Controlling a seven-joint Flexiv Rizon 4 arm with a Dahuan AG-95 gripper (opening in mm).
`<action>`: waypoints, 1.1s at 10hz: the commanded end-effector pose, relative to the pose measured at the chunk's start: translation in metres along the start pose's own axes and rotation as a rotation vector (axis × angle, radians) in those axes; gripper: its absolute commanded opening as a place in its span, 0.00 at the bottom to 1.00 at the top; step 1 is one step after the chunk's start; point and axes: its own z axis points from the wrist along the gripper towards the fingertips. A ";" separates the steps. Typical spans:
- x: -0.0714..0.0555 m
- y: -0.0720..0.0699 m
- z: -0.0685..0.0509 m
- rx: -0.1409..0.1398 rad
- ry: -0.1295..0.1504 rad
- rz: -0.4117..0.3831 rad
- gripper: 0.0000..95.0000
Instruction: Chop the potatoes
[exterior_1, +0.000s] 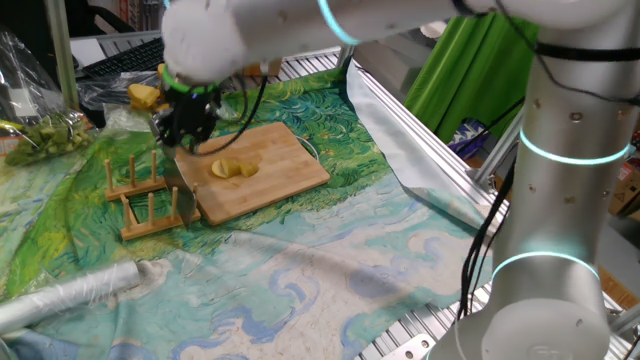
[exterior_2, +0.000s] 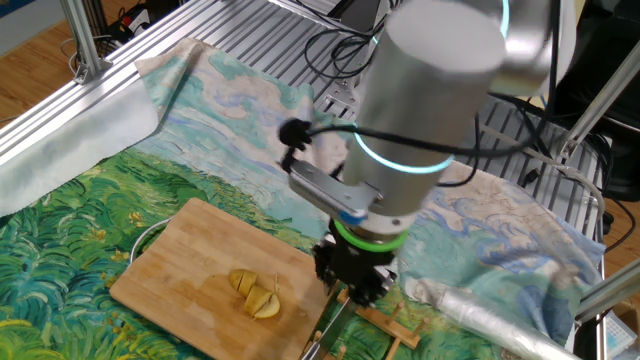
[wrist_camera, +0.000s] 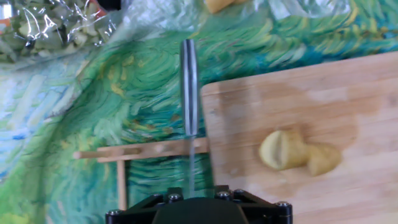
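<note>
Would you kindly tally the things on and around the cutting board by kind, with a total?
Cutting board: 1
Potato pieces on the board: 4
Wooden rack: 1
Knife in the end effector: 1
Foil roll: 1
Total: 8

Arm reaches in from above, wrist vertical; pincer (exterior_1: 187, 128) points straight down, jaws closed on a thin blade.
</note>
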 end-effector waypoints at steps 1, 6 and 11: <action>-0.006 -0.027 -0.010 0.003 0.005 -0.016 0.00; -0.017 -0.086 -0.017 0.010 0.020 -0.020 0.00; -0.033 -0.144 0.007 0.011 0.021 -0.077 0.00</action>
